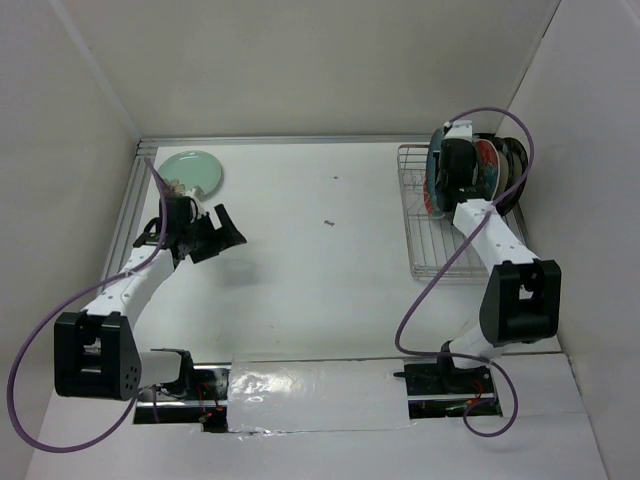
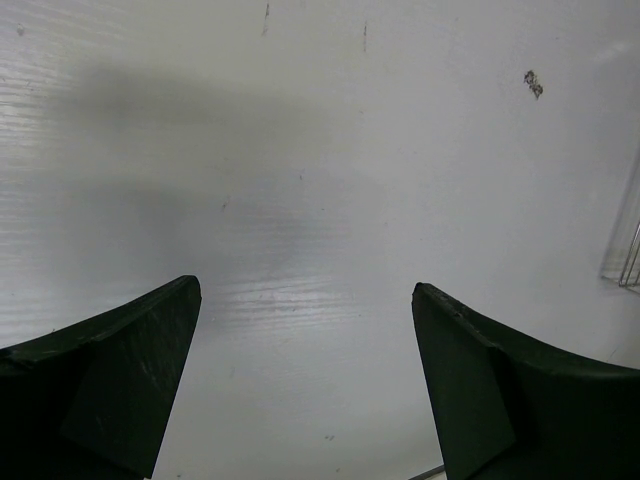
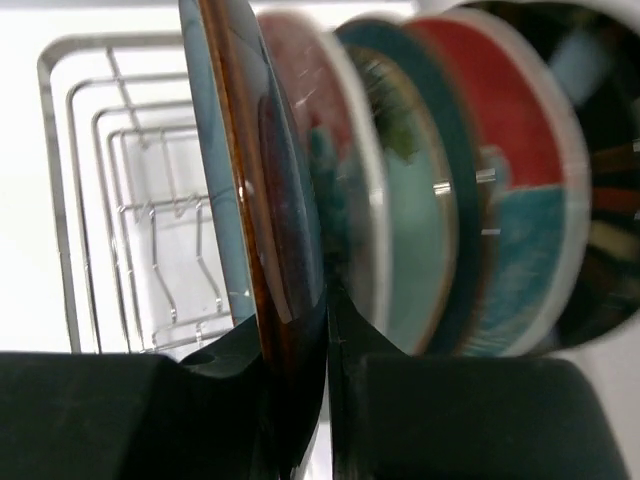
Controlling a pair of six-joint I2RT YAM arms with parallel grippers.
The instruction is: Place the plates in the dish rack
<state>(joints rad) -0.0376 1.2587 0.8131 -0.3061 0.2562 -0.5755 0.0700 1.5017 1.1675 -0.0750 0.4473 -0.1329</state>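
Top external: mint plate (image 1: 192, 170) lies flat in the far left corner of the table (image 1: 320, 290). Left claw (image 1: 220, 245) hangs just near-side of it, by the left edge, jaws spread, apart from the plate. Small dark speck (image 1: 328, 222) sits mid-table. Dish rack (image 1: 432, 245) stands along the right edge toward the far right corner, with standing plates (image 1: 497, 165) packed upright at its far end. Right claw (image 1: 455, 172) is at the near face of that row and hides part of it. Purple cable (image 1: 425, 300) loops along the right arm. Foil strip (image 1: 320, 385) runs along the near edge.

Left wrist: fingers (image 2: 110, 380) are wide apart, only bare table showing between them. Speck (image 2: 534, 84) is ahead; rack wire (image 2: 628, 255) is at the frame's right edge.

Right wrist: right claw (image 3: 295, 360) is clamped on the rim of the brown-rimmed plate (image 3: 235, 170), which stands upright on edge. Other standing plates (image 3: 500, 200), red, teal and pale, crowd close behind it, blurred. Bare rack prongs (image 3: 150, 250) stand on its other side.
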